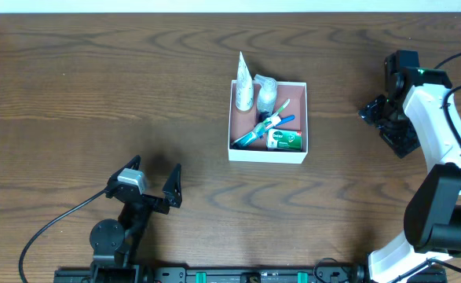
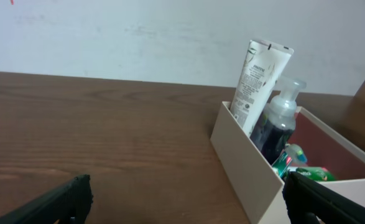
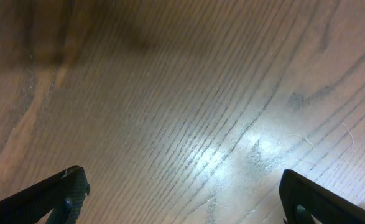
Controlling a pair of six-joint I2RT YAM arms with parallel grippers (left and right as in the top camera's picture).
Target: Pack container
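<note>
- Here, the container (image 1: 268,156) sits on the desk (image 1: 96,94), right of centre, with a white tube (image 1: 244,82) and a pump bottle (image 1: 267,94) standing at its far wall (a green-and-white packet (image 1: 285,140) lies nearer).
- Left gripper (image 1: 156,168): fingers wide apart, empty.
- Right gripper (image 3: 183,194): fingers apart over bare wood.

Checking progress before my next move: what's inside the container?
Inside the container: a white tube, a clear bottle, what look like toothbrushes, and a green packet. Anything beneath them is covered.

One container (image 1: 268,156), one tube (image 1: 244,79), one bottle (image 1: 267,94)
</note>
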